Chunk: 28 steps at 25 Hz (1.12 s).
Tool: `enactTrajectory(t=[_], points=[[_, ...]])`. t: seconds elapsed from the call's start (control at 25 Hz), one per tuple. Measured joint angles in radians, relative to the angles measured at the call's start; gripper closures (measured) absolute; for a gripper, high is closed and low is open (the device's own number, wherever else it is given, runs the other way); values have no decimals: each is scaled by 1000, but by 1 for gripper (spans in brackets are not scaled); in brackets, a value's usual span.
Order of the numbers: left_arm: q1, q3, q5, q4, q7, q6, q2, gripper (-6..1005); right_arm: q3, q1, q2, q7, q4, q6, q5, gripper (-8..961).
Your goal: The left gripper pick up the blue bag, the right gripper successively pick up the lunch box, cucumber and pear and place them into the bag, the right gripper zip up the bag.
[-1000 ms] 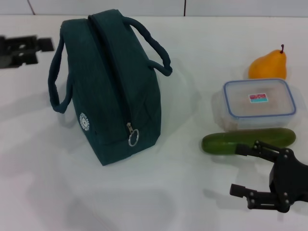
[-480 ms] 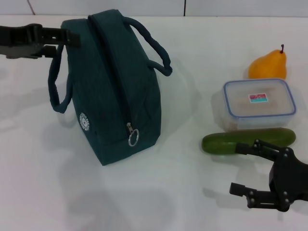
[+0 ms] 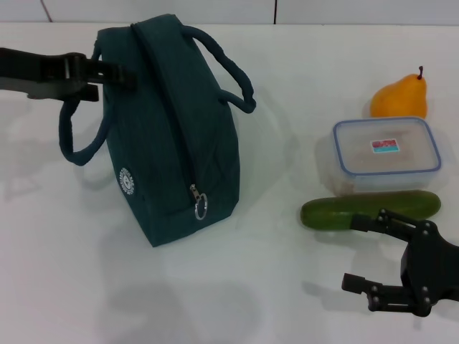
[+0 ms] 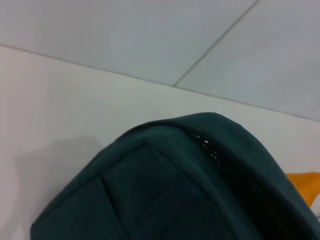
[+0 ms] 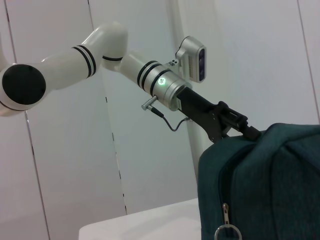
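Observation:
The blue bag stands upright at the left of the table, unzipped, with its ring pull hanging at the near end. My left gripper is at the top of the bag's left handle, fingers apart on either side of the bag's left top edge. The bag takes up the lower part of the left wrist view and shows in the right wrist view. The lunch box, the cucumber and the pear lie at the right. My right gripper is open and empty just in front of the cucumber.
The white table ends at a tiled wall behind. My left arm reaches in from the left over the table. The bag's right handle arches toward the food items.
My left gripper has moved in from the far left to the bag's left handle. The handle loop has shifted outward to the left. The right gripper has not moved.

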<state>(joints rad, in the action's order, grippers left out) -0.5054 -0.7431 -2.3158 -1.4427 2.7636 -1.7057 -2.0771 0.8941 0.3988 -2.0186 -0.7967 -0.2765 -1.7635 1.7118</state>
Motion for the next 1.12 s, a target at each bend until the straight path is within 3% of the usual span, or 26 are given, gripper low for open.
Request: enactTrajectory(t=[0.24, 0.68, 1.12], points=[[-11, -5, -3, 7, 3, 1, -1, 198, 0, 0, 0, 0, 2, 1, 0, 98], [-42, -9, 4, 78, -18, 1, 31, 323, -3, -2, 1, -1, 2, 1, 0, 98], [-47, -28, 7, 70, -25, -3, 36, 786, -4, 1, 2, -2, 2, 0, 0, 99]])
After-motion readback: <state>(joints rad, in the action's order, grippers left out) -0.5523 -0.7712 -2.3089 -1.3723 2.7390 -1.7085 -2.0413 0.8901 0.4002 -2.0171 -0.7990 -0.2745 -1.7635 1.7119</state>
